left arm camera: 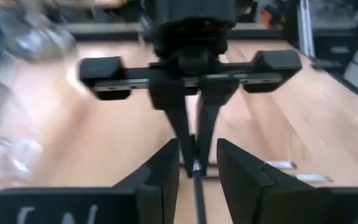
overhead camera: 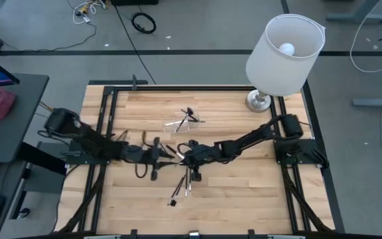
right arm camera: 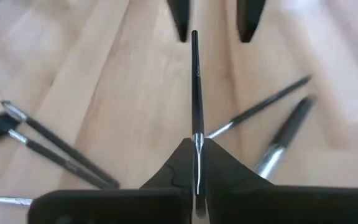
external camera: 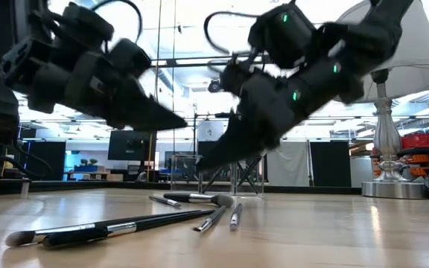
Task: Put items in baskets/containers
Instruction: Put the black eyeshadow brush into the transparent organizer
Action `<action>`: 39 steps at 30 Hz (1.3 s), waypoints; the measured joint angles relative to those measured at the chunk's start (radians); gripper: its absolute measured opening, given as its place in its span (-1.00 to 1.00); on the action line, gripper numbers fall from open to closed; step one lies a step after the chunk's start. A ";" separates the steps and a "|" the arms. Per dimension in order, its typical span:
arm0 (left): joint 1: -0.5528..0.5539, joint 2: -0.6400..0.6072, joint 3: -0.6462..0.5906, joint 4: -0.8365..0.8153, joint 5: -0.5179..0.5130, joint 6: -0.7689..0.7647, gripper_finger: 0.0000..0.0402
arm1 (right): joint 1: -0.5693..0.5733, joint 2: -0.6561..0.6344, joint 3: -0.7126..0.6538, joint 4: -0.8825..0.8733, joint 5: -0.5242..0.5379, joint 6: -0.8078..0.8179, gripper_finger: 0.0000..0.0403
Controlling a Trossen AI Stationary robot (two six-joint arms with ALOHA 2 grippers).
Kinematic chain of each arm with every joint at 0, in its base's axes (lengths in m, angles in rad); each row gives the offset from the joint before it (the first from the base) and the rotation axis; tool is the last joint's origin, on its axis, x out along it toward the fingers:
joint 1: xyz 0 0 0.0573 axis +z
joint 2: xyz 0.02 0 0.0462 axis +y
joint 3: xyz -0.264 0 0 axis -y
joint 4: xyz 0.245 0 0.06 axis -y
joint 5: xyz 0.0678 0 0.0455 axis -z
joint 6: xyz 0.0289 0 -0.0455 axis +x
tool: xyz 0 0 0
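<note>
Right gripper (right arm camera: 196,149) clamped on thin brush (right arm camera: 195,87) above table centre, handle pointing toward left gripper (right arm camera: 211,28). Left fingers (left arm camera: 166,168) parted either side of brush, not touching. Other brushes (external camera: 125,223) lie loose on wood table (overhead camera: 244,192). Clear cup (overhead camera: 175,123) near far edge.

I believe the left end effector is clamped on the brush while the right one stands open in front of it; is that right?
Not quite: it is the other way round. In the right wrist view the right end effector is clamped on the brush, and the left end effector stands open around its far end. The left wrist view agrees.
</note>
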 joint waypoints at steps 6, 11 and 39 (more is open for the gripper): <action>0.000 -0.229 -0.063 -0.074 -0.135 0.119 -0.55 | -0.024 -0.202 0.005 -0.238 0.105 -0.130 -0.93; 0.000 -0.342 -0.099 -0.079 -0.155 0.185 -0.60 | -0.083 -0.303 0.109 -0.492 0.240 -0.241 -0.93; 0.002 -0.360 -0.100 -0.293 -0.137 0.142 -0.65 | -0.298 -0.058 0.604 -1.004 0.236 -1.096 -0.94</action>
